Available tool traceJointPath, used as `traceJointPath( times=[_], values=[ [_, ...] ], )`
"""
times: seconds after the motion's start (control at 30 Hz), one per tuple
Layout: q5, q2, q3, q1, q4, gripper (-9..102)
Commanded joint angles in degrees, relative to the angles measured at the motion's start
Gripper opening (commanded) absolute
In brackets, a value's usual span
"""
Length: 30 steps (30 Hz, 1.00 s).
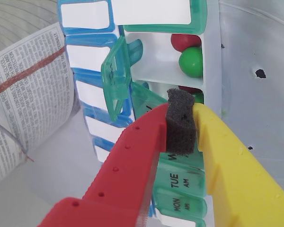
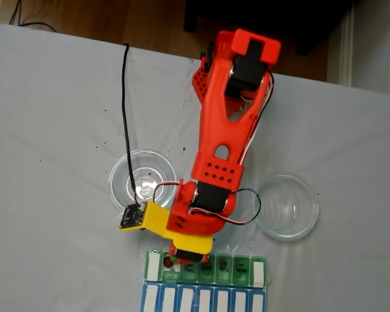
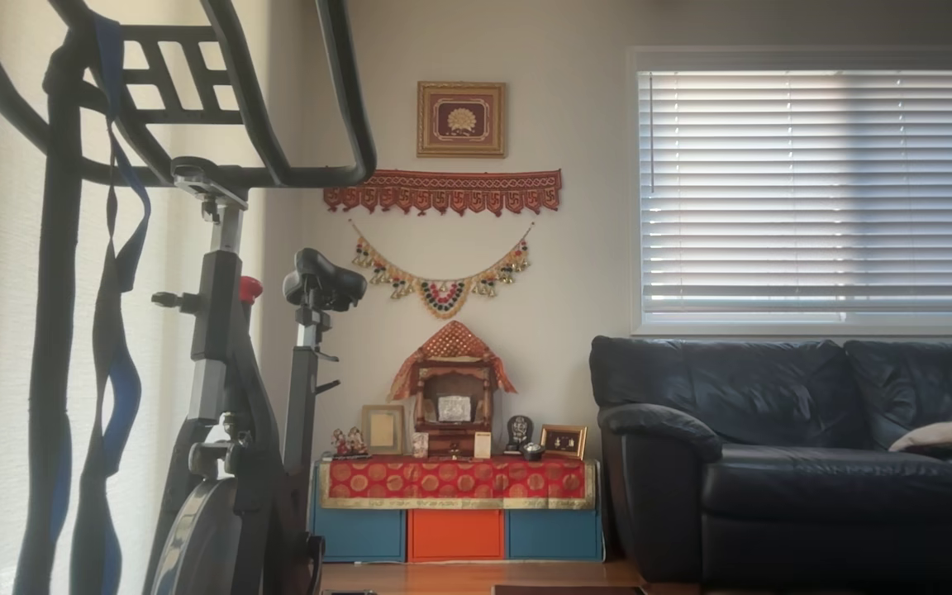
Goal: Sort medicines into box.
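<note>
Medicines [image 1: 190,60] in green box [image 1: 180,187], blue-lidded row [image 1: 87,56] beside, end effector [image 1: 181,124] fingers together on foam pad [image 1: 181,120].

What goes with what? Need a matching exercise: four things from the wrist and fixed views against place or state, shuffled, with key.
Things:
1. glossy green ball
2. black foam pad
3. blue-lidded pill organizer row
4. clear round glass dish

Places or states:
A. on the white cloth, beside the arm
B. at the tip of the gripper, between a red finger and a yellow finger
C. in an open white compartment, next to a red ball
D. lids shut, alongside the green-lidded row

Pairs: 1-C, 2-B, 3-D, 4-A
</note>
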Motion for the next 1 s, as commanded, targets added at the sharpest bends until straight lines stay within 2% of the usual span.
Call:
traceJointPath(
  times=[0.0,0.43,0.97],
  values=[
    [-0.8,1.0,-2.7,-0.7,0.3,1],
    [-4.3,2.6,-1.2,-4.1,0.9,1],
    [-9.0,-6.7,-3.1,-4.7,3.9,1]
  ],
)
